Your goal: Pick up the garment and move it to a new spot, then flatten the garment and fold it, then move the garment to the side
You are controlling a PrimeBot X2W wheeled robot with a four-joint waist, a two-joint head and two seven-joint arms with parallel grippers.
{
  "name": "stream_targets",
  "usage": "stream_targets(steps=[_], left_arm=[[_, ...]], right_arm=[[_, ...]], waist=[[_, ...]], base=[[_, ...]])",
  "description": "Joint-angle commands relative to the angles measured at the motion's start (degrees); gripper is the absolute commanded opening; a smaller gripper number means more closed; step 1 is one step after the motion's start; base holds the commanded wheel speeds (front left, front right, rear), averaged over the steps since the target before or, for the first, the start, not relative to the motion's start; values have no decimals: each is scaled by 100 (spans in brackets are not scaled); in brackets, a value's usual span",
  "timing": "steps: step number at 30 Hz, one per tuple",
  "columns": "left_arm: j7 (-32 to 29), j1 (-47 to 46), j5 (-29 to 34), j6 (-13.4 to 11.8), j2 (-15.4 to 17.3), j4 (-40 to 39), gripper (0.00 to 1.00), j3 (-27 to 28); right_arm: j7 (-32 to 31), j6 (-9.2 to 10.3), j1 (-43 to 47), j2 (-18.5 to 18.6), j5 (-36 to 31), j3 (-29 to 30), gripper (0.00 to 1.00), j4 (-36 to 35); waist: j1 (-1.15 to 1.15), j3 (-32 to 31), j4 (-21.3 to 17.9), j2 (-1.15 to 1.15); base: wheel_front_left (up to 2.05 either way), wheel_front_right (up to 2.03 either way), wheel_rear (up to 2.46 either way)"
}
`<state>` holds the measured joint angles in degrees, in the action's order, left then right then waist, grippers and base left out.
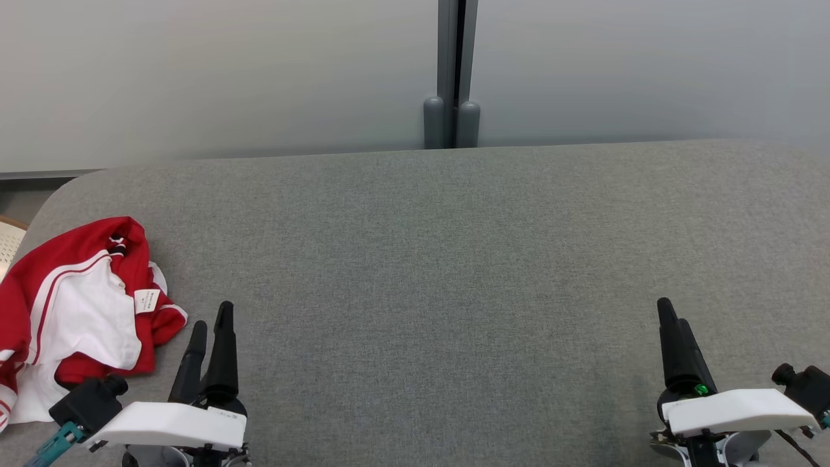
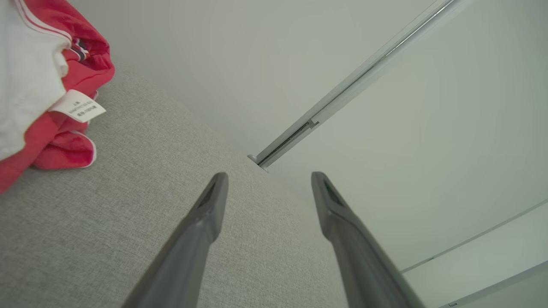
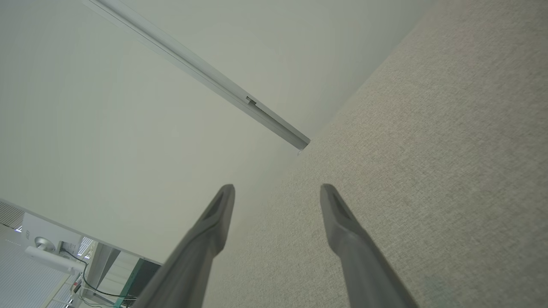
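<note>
A crumpled red and white garment [image 1: 78,311] with a small white label lies bunched at the table's left end. The left wrist view catches its edge [image 2: 43,85] at the upper left. My left gripper [image 1: 211,324] hovers just to the garment's right, open and empty, its fingers [image 2: 209,209] spread over bare fabric. Far off at the lower right, my right gripper [image 1: 668,318] is open too, with nothing between its fingers [image 3: 334,209].
The grey fabric table [image 1: 441,272] stretches wide between the two arms. Behind it runs a pale wall with a grey vertical post [image 1: 452,71]. A light perforated object [image 1: 10,237] peeks in past the table's rounded left corner.
</note>
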<state>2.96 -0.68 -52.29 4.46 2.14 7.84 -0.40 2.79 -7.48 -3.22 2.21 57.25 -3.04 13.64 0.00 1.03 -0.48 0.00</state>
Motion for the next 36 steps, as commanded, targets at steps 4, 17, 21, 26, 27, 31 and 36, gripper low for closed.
stream_targets(steps=[4,17,21,26,27,31,36], left_arm=[[99,-58,448,-88,45,-116,100,-93],[336,-5,1513,-279,85,-212,100,-369],[405,-2,1794,-327,107,-236,100,-463],[487,12,2096,-344,116,-349,100,-557],[500,15,2159,-345,118,-373,100,-574],[548,34,2353,-362,123,-424,100,-616],[626,67,2634,-410,120,-469,100,-658]], right_arm=[[121,-1,-110,77,-656,-181,100,-38],[359,-1,-122,56,-1891,-336,100,-126],[427,-1,-98,55,-2200,-334,100,-128],[513,-1,-64,56,-2481,-372,100,-137],[523,-1,-64,57,-2532,-393,100,-140],[573,-1,-62,59,-2689,-441,100,-150],[646,-1,-45,61,-2960,-494,100,-176]], waist=[[0,16,-4,0],[0,23,-31,0],[0,30,-37,0],[0,35,-40,0],[0,36,-41,0],[0,39,-43,0],[0,43,-48,0]], base=[[0,0,0],[0,0,0],[0,0,0],[0,0,0],[0,0,0],[0,0,0],[0,0,0]])
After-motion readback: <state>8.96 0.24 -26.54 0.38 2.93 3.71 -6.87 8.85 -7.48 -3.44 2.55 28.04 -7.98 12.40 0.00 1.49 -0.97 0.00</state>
